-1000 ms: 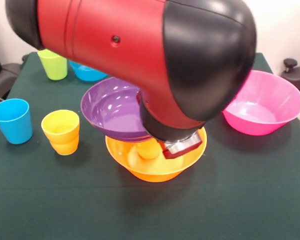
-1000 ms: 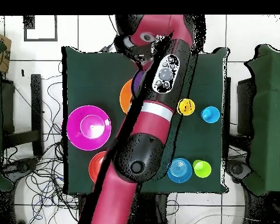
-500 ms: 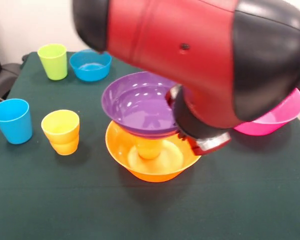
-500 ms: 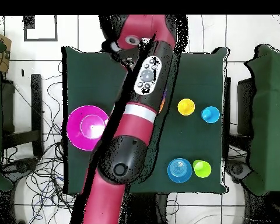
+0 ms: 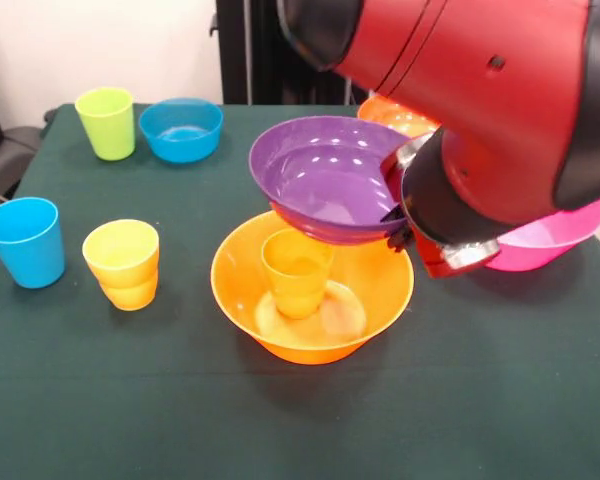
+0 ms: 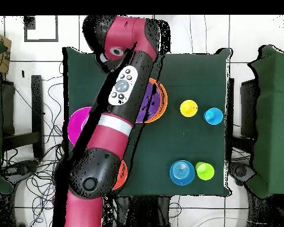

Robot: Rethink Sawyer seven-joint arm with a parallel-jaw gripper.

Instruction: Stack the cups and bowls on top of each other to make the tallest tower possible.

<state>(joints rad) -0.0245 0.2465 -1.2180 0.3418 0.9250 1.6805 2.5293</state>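
The purple bowl (image 5: 332,178) hangs tilted above the wide orange bowl (image 5: 313,292) at table centre, apart from the small orange cup (image 5: 296,272) standing upright inside it. The gripper (image 5: 400,215) meets the purple rim's right edge; its grip can't be made out.

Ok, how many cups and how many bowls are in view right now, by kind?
Cups: 4 (lime green cup, blue cup, yellow cup, orange cup)
Bowls: 5 (purple bowl, wide orange bowl, pink bowl, small blue bowl, red-orange bowl)
Total: 9
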